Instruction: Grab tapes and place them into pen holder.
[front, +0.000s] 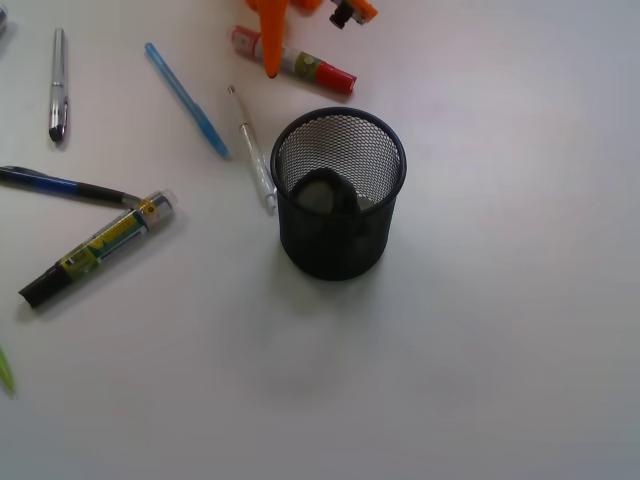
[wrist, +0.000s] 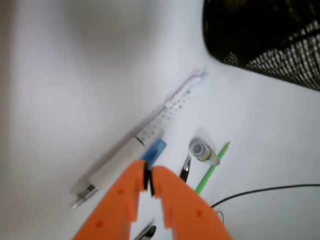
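The black mesh pen holder stands in the middle of the white table. A dark roll of tape lies inside it at the bottom. No other tape shows on the table. My orange gripper hangs at the top edge of the front view, behind and left of the holder, over a red-and-white marker. In the wrist view the gripper has its jaws pressed together with nothing between them. The holder's mesh wall fills the top right corner of that view.
Pens lie left of the holder: a red-and-white marker, a blue pen, a clear pen, a silver pen, a dark blue pen and a black-and-yellow marker. A black cable shows in the wrist view.
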